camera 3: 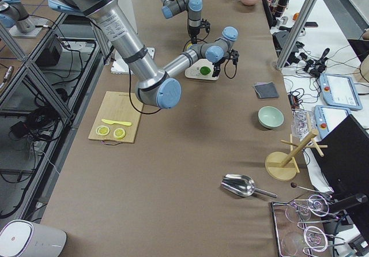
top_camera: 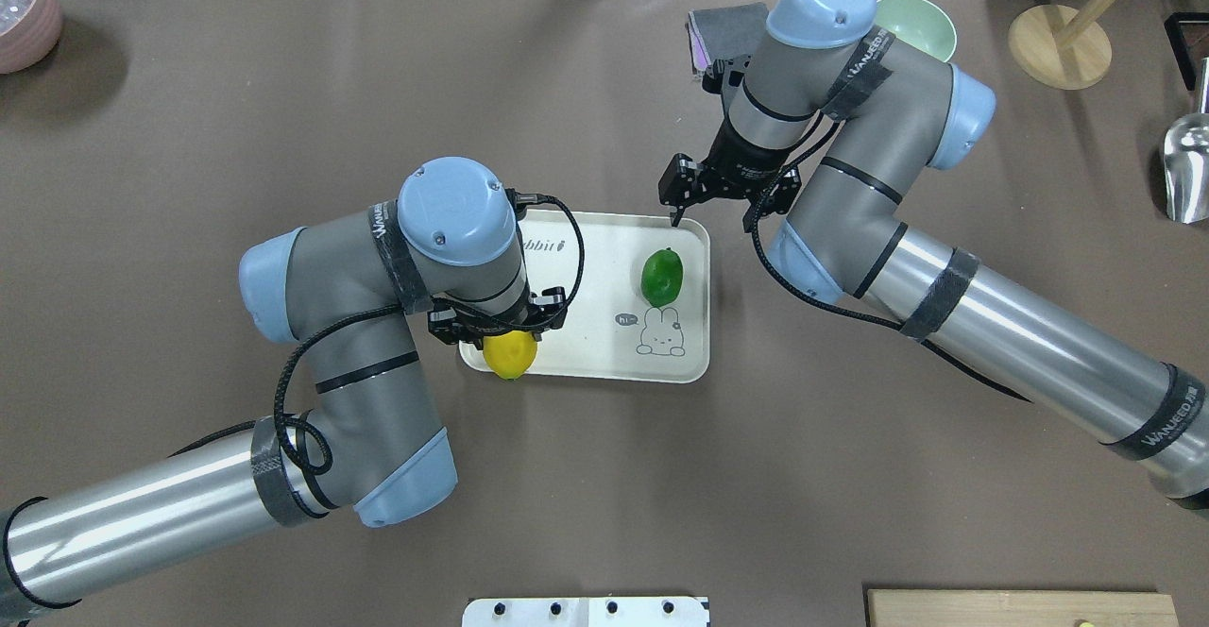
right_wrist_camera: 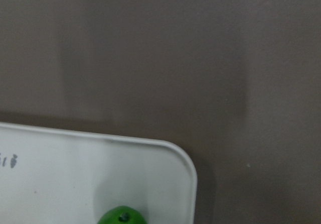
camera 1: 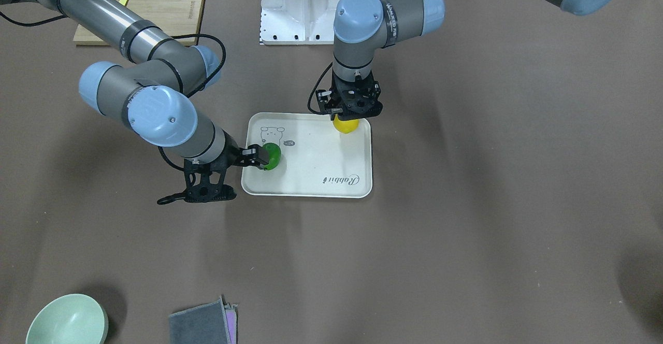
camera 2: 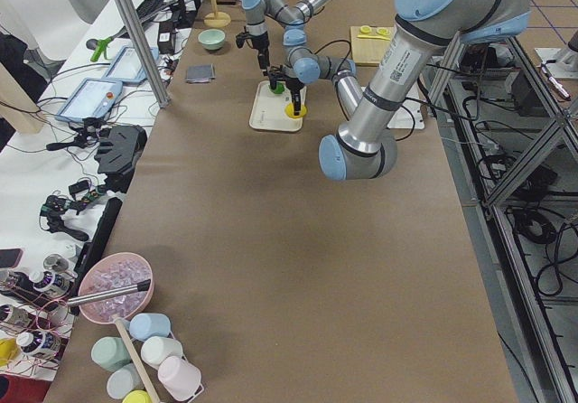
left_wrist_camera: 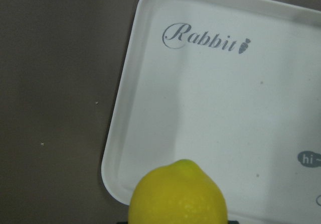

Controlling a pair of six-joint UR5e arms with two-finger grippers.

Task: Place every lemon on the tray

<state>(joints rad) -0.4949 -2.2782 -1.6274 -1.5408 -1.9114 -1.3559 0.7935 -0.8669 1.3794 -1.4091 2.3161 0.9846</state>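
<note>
The off-white tray (top_camera: 586, 325) lies mid-table and also shows in the front view (camera 1: 321, 157). The green lemon (top_camera: 661, 275) lies on the tray near the rabbit drawing, and shows in the front view (camera 1: 270, 156). My right gripper (top_camera: 714, 219) is open and empty, raised over the tray's far right corner, apart from the green lemon; its wrist view shows only the lemon's tip (right_wrist_camera: 122, 217). My left gripper (top_camera: 510, 336) is shut on the yellow lemon (top_camera: 510, 354) and holds it above the tray's near left corner (left_wrist_camera: 115, 179). The yellow lemon also shows in the left wrist view (left_wrist_camera: 178, 196).
A wooden cutting board (camera 1: 150, 10) with lemon slices lies near the robot's right side. A green bowl (top_camera: 914, 27) and a grey cloth (top_camera: 727, 27) sit at the far edge behind the right arm. A wooden stand (top_camera: 1058, 42) and a metal scoop (top_camera: 1185, 169) are far right.
</note>
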